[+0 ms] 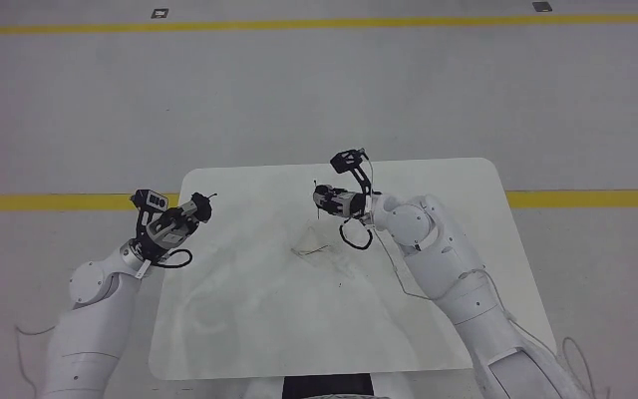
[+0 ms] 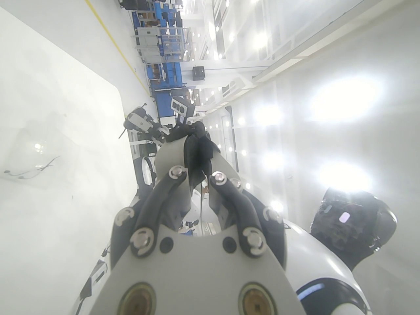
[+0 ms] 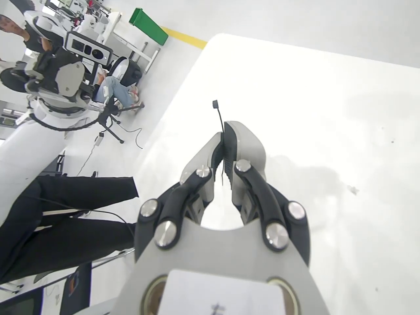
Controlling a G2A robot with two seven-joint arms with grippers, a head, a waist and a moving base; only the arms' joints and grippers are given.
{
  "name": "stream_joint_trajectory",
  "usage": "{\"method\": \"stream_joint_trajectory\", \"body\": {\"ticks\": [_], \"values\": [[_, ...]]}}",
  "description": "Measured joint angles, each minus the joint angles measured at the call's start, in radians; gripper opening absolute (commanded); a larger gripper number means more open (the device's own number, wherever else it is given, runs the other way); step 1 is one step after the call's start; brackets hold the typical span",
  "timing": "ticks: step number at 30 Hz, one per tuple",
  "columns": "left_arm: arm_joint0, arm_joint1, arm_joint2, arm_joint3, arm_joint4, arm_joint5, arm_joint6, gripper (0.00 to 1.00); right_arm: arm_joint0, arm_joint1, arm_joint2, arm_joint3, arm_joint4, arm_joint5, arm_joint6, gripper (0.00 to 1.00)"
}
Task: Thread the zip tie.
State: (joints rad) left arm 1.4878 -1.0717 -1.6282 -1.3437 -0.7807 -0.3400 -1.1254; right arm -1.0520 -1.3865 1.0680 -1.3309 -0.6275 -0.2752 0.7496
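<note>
Two arms, left arm [image 1: 95, 289] and right arm [image 1: 449, 264] — glossy white rounded shells, black cable loops [image 1: 351, 239] at wrists. Left gripper [image 2: 197, 132], right gripper [image 3: 223, 132] — grey fingers [image 3: 251, 142], black link bars [image 3: 259, 188], silver screws [image 3: 297, 210].

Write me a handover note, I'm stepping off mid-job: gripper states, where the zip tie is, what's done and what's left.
Right gripper: shut on the zip tie, head poking past the fingertips, above the table.
Left gripper: shut on a thin strand, probably another tie, at the table's edge, apart from the right.
Loose ties lie mid-table.
Done: pick-up. Left: bring grippers together, thread tail through head.
</note>
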Motion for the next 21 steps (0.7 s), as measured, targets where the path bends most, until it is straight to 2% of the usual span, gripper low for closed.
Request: {"method": "stream_joint_trajectory", "body": {"ticks": [2, 6, 11, 17, 21], "values": [[0.0, 0.0, 0.0, 0.0, 0.0, 0.0, 0.0, 0.0, -0.01, -0.003, 0.004, -0.005, 0.015, 0.005, -0.015, 0.0], [0.024, -0.005, 0.024, -0.024, -0.017, 0.002, 0.021, 0.0, -0.044, -0.018, -0.003, -0.039, 0.124, 0.043, -0.206, 0.0], [0.045, -0.02, 0.034, -0.042, -0.016, 0.0, 0.038, 0.0, -0.059, -0.037, -0.04, -0.054, 0.174, 0.065, -0.396, 0.0], [0.039, -0.055, 0.03, -0.043, 0.001, 0.0, 0.049, 0.0, -0.056, -0.055, -0.077, -0.055, 0.201, 0.092, -0.511, 0.0], [0.032, -0.084, 0.028, -0.029, 0.012, 0.0, 0.06, 0.0, -0.063, -0.067, -0.109, -0.064, 0.206, 0.114, -0.56, 0.0]]}}
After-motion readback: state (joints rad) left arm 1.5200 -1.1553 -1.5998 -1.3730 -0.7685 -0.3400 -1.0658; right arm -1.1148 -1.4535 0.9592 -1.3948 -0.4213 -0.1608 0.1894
